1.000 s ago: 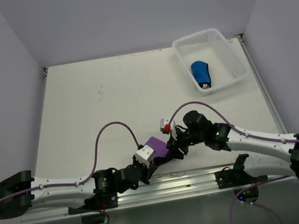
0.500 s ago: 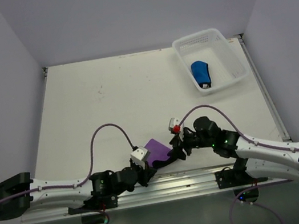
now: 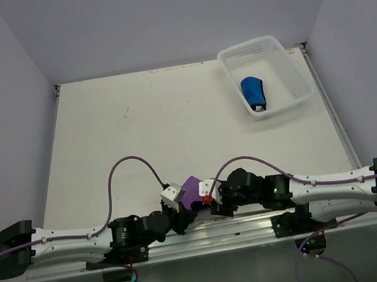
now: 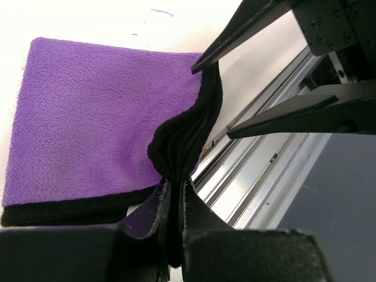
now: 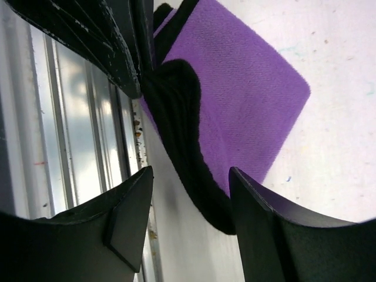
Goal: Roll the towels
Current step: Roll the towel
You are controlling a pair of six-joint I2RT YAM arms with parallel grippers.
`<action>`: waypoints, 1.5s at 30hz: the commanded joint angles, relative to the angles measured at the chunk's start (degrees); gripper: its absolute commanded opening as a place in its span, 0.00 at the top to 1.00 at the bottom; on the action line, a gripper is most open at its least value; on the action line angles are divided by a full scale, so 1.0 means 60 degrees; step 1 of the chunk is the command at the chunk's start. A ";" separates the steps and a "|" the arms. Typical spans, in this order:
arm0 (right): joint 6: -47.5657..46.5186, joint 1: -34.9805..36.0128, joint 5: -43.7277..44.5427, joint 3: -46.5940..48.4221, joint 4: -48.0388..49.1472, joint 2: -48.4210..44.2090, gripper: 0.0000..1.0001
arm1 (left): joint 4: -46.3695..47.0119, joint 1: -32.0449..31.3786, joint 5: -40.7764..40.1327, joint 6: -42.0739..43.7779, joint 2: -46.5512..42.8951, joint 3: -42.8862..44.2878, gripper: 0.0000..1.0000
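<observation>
The left fingers [image 4: 247, 255] are clamped narrow on the dark stitched hem of the purple towel [image 4: 88, 117], pinching it into a raised fold. The rest of this towel lies flat on the tabletop [image 3: 134, 121], at its near edge beside the metal rail [image 4: 258, 170], between the two arms. Just to the right, the right fingers [image 5: 126, 223] stand wide apart, and in the right wrist view the bunched hem runs through the gap between them. Whether either right finger touches the cloth cannot be told. Well away, at the far right corner of the tabletop, the blue towel [image 3: 254, 93] lies rolled up inside the white basket [image 3: 252, 46].
</observation>
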 commanded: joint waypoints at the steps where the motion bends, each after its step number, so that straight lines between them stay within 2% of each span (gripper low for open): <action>1: -0.0992 0.0653 0.1858 0.0827 -0.0772 -0.0104 0.42 | 0.0179 -0.0072 -0.0122 -0.0262 0.0096 -0.0084 1.00; 4: -0.1388 0.0991 0.2535 0.1179 -0.1314 0.0173 0.42 | 0.0267 -0.0072 -0.0049 -0.0262 0.0111 -0.0143 1.00; 7: -0.1564 0.1036 0.2362 0.1282 -0.1491 0.0423 0.42 | 0.0297 -0.0072 -0.0049 -0.0247 0.0023 -0.0157 1.00; 18: -0.1506 0.1095 0.2010 0.1165 -0.0598 0.1243 0.44 | 0.0092 -0.0072 -0.0049 -0.0203 -0.0490 -0.0070 1.00; 21: -0.1476 0.1095 0.1952 0.1296 -0.0495 0.1434 0.53 | 0.0106 -0.0072 -0.0049 -0.0174 -0.0475 -0.0026 1.00; 22: -0.1462 0.1095 0.1908 0.1326 -0.0495 0.1522 0.64 | 0.0106 -0.0072 -0.0049 -0.0174 -0.0461 -0.0026 1.00; 25: -0.1403 0.1080 0.1777 0.1443 -0.0568 0.1610 0.86 | 0.0048 -0.0072 -0.0107 -0.0247 -0.0387 -0.0011 1.00; 26: -0.1374 0.1080 0.1732 0.1501 -0.0612 0.1610 0.89 | -0.0039 -0.0072 -0.0136 -0.0363 -0.0387 -0.0011 0.98; 28: -0.1286 0.1080 0.1528 0.1560 -0.0743 0.1625 0.95 | -0.0128 -0.0072 -0.0210 -0.0510 -0.0446 -0.0011 0.88; 30: -0.1111 0.1095 0.1439 0.1590 -0.0831 0.1640 0.98 | -0.0362 -0.0072 -0.0327 -0.0759 -0.0592 0.0003 0.73; 32: -0.0979 0.1109 0.1410 0.1648 -0.0905 0.1727 1.00 | -0.0595 -0.0072 -0.0429 -0.0920 -0.0869 0.0003 0.64; 38: -0.0583 0.1153 0.1322 0.1941 -0.1271 0.2064 1.00 | -0.1722 -0.0072 -0.1117 -0.1651 -0.2054 0.0106 0.62; 42: -0.0408 0.1270 0.1614 0.1956 -0.1257 0.2181 1.00 | -0.2617 -0.0072 -0.1469 -0.2063 -0.2657 0.0267 0.66; 45: -0.0334 0.1445 0.2095 0.1913 -0.1140 0.2226 1.00 | -0.3729 -0.0072 -0.2011 -0.2897 -0.2644 0.0617 0.70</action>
